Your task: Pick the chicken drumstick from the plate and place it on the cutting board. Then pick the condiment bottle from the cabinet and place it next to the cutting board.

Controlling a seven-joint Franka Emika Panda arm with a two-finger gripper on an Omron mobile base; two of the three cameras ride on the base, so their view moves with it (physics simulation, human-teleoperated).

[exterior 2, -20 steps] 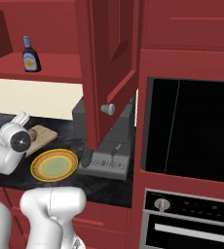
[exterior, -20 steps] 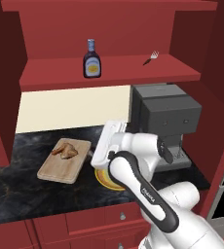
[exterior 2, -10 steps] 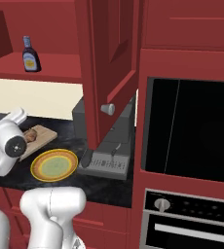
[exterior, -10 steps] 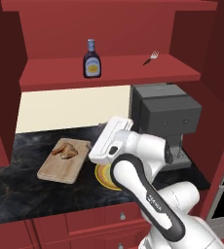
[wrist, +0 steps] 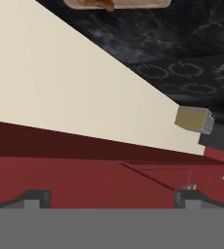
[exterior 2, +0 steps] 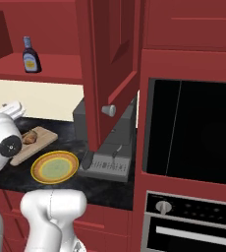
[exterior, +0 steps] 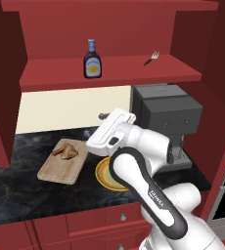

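We note the arm has lifted and swung upward over the last second: the hand, low beside the cutting board a second ago, now sits higher at centre frame in the left base view, and the gripper (wrist: 111, 197) points at the pale wall and the red underside of the cabinet (exterior: 109, 78), its jaws spread wide with nothing between them. The chicken drumstick (exterior: 65, 151) lies on the cutting board (exterior: 63, 165), left of centre, and the plate is bare in the right base view, so we judge the first half of the task done and the reach for the condiment bottle (exterior: 92, 60) beginning. The bottle stands upright on the cabinet shelf, upper centre-left, well apart from the fork (exterior: 151, 58) at upper right. Room to move: open space in front of the shelf and around the bottle; the shelf's front edge lies between hand and bottle, and the coffee machine (exterior: 166, 119) crowds the right side. In the right base view an open cabinet door (exterior 2: 110, 74) hangs at centre.
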